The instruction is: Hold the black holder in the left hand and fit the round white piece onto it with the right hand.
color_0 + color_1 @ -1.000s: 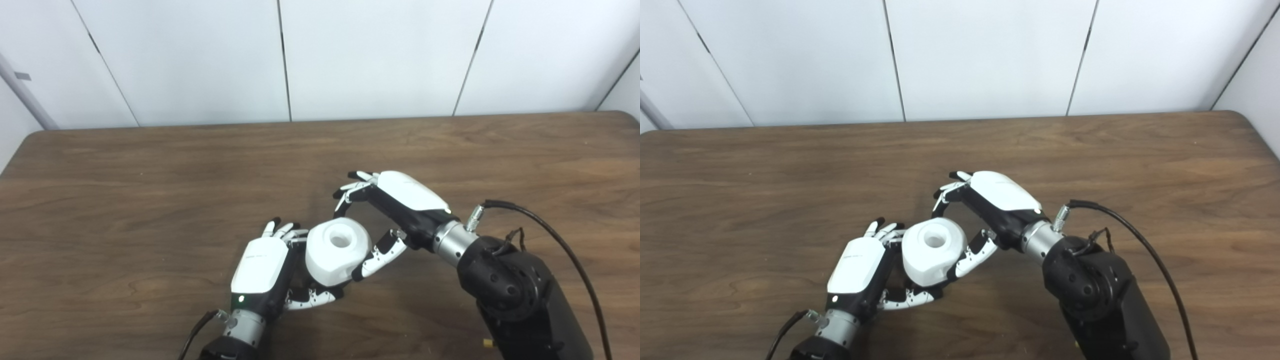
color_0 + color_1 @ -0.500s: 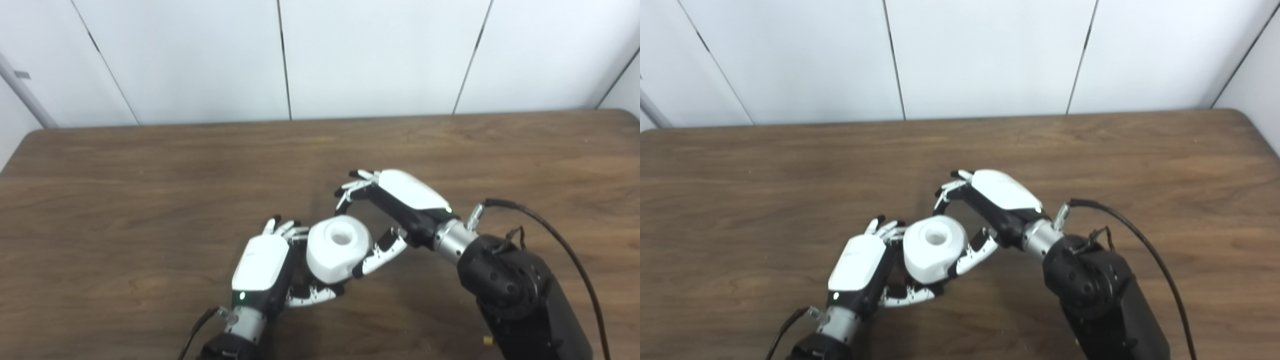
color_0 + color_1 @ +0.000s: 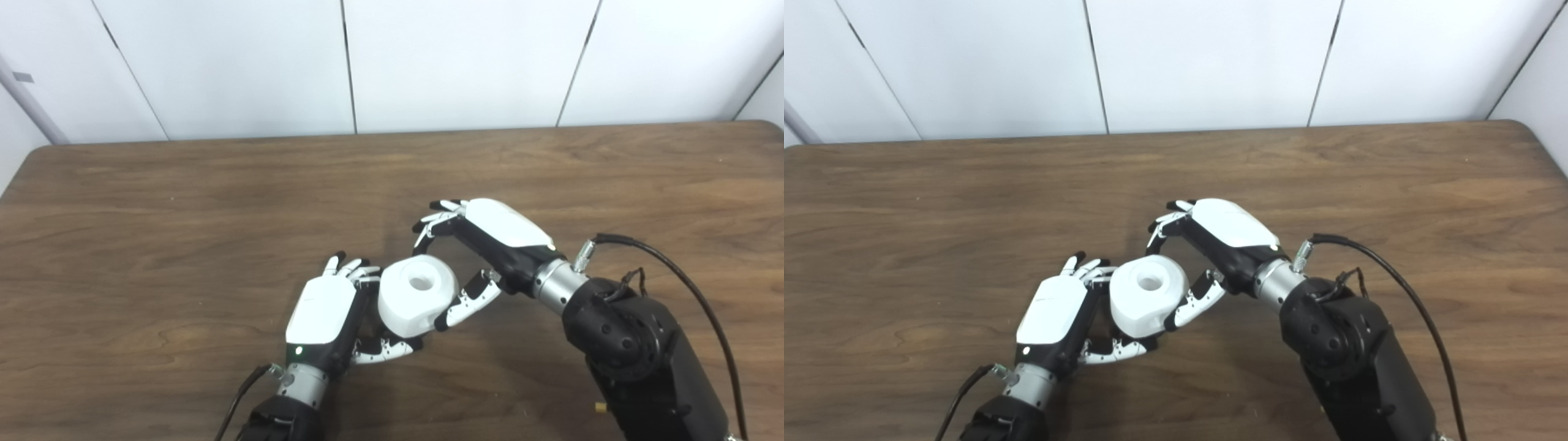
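The round white piece (image 3: 416, 294) with a hole in its top sits tilted in my left hand (image 3: 321, 309), also in the right eye view (image 3: 1148, 294). My left hand's fingers and thumb curl around what is under the piece. The black holder is almost wholly hidden beneath the piece and inside that hand. My right hand (image 3: 496, 236) arches over the piece from the right. Its thumb (image 3: 465, 303) rests against the piece's lower right side. Its fingers (image 3: 432, 223) curl above the far edge with one fingertip at the piece.
The brown wooden table (image 3: 184, 202) runs to a white panelled wall at the back. A black cable (image 3: 674, 275) loops off my right forearm (image 3: 625, 343). The table's left edge (image 3: 12, 184) and far right corner (image 3: 1528, 138) show.
The whole picture has shifted a little, so the camera moved. My right hand's fingers have stayed as they were at the white piece. The left hand and the piece hold the same pose.
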Controlling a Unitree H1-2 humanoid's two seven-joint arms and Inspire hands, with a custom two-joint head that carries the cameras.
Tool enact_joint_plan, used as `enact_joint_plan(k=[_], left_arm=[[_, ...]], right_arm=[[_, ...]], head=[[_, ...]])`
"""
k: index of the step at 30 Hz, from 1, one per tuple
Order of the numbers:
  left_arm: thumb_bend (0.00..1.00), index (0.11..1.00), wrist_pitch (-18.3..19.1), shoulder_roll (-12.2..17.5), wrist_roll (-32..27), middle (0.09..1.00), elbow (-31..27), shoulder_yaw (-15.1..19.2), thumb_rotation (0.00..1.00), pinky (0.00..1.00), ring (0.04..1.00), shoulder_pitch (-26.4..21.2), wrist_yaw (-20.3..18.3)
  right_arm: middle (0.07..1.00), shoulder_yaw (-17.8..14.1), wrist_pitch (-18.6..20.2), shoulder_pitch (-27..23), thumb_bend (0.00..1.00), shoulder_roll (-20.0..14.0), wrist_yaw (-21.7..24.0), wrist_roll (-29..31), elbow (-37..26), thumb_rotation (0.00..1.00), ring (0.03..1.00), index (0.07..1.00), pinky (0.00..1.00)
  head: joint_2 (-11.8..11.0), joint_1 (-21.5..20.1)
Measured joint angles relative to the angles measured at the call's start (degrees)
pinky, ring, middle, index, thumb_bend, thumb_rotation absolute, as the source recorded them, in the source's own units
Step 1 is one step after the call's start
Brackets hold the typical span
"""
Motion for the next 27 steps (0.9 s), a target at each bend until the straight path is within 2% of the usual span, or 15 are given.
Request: enact_joint_plan(k=[2, 5, 16, 23, 27], left_arm=[[0.52, 0.487, 0.0, 0.0, 0.0, 0.783, 0.0, 0.0, 0.05, 1.0, 0.89, 0.0, 0.0], [0.52, 0.487, 0.0, 0.0, 0.0, 0.783, 0.0, -0.1, 0.05, 1.0, 0.89, -0.1, -0.1], [0.52, 0.486, 0.1, 0.0, 0.0, 0.778, 0.0, -0.1, 0.05, 1.0, 0.884, -0.2, -0.1], [0.52, 0.486, 0.1, -0.1, 0.1, 0.778, 0.0, -0.2, 0.05, 1.0, 0.887, -0.2, 0.0], [0.52, 0.486, 0.1, 0.0, 0.1, 0.775, 0.1, -0.2, 0.05, 1.0, 0.886, -0.2, 0.0]], right_arm=[[0.852, 0.0, 0.0, 0.0, 0.96, -0.1, 0.0, 0.0, 0.0, 0.29, 0.989, 0.606, 1.0], [0.868, 0.0, 0.1, 0.0, 1.0, -0.1, 0.0, 0.1, 0.0, 0.31, 1.0, 0.632, 1.0], [0.893, -0.1, 0.1, 0.0, 1.0, -0.2, 0.0, 0.1, 0.2, 0.33, 1.0, 0.684, 1.0], [0.992, 0.0, 0.1, 0.0, 1.0, -0.9, 0.2, -1.2, 0.2, 0.4, 1.0, 0.841, 1.0], [1.0, 0.0, 0.7, -0.3, 1.0, -1.1, 2.0, -1.8, 0.1, 0.42, 1.0, 0.896, 1.0]], head=[[0.0, 0.0], [-0.2, -0.1], [-0.4, -0.2], [-0.4, -0.3], [-0.4, -0.4]])
